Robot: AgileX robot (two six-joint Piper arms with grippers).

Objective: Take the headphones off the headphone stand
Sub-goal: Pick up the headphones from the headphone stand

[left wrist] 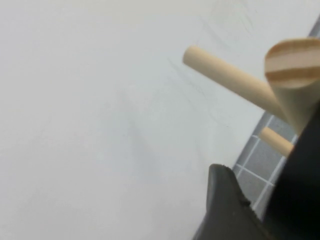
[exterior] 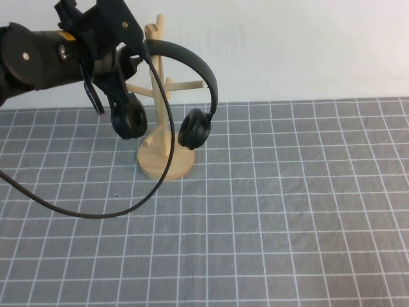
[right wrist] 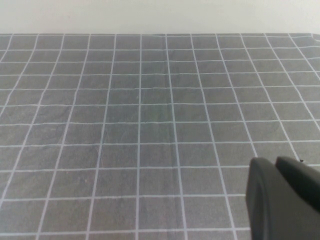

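The black headphones (exterior: 192, 57) hang over the light wood headphone stand (exterior: 160, 163). The headband arches past the top of the post, with one ear cup (exterior: 130, 119) to the left of the post and the other (exterior: 195, 130) to its right. My left gripper (exterior: 139, 42) is high at the headband's left end, beside the post top, and is part open with the headband between its fingers. The left wrist view shows one dark finger (left wrist: 225, 205), two pegs and the post top (left wrist: 295, 75). My right gripper (right wrist: 272, 162) is out of the high view, shut and empty over bare mat.
A thin black cable (exterior: 96, 214) loops from the left arm across the grey grid mat (exterior: 287, 211) and rises in front of the stand's base. A white wall stands behind the table.
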